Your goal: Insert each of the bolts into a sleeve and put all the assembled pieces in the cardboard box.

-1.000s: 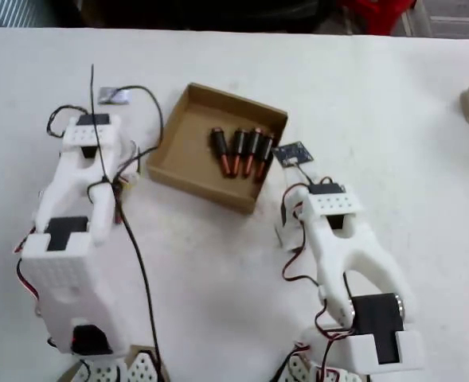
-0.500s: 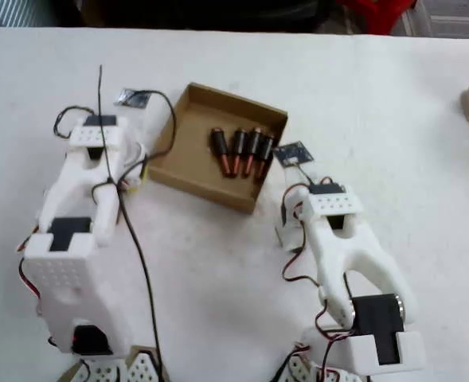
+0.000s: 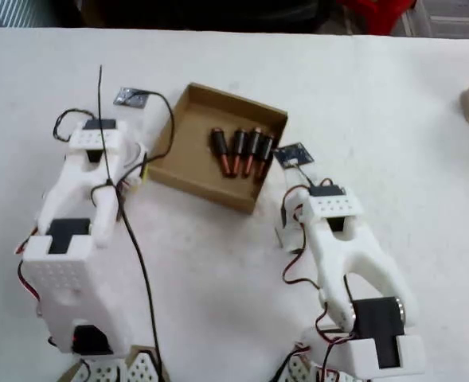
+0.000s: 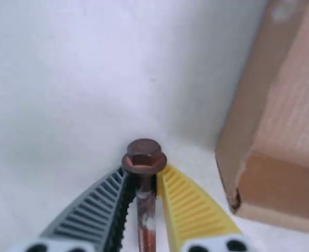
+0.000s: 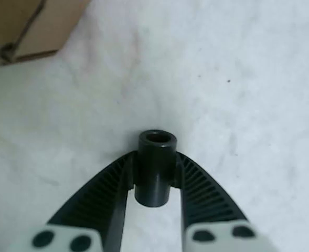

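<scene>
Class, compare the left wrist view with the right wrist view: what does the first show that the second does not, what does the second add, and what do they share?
Left wrist view, not the right: a rusty hex-headed bolt, clamped by its shank in the grey-and-yellow left gripper.
Right wrist view, not the left: a black sleeve, open bore facing up toward the camera, clamped in the black right gripper.
Shared: a corner of the cardboard box and the white table.
</scene>
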### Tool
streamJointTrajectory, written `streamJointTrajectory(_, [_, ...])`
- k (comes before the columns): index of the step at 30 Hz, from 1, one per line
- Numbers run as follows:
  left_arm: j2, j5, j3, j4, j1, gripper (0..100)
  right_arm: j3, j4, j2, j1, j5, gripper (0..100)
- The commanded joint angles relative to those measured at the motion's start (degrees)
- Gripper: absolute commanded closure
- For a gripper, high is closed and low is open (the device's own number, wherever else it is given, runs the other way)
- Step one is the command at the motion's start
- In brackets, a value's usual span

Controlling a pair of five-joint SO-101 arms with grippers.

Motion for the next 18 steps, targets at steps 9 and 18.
streamJointTrajectory(9, [-14.81, -0.7, 13.27, -11.78, -1.63, 98, 9.41, -5.76, -16.22, -0.57, 0.09, 98.1])
streamJointTrajectory(18, [-34.42, -0.79, 35.25, -22.42, -1.89, 98, 9.49, -6.46, -15.96, -0.57, 0.09, 98.1])
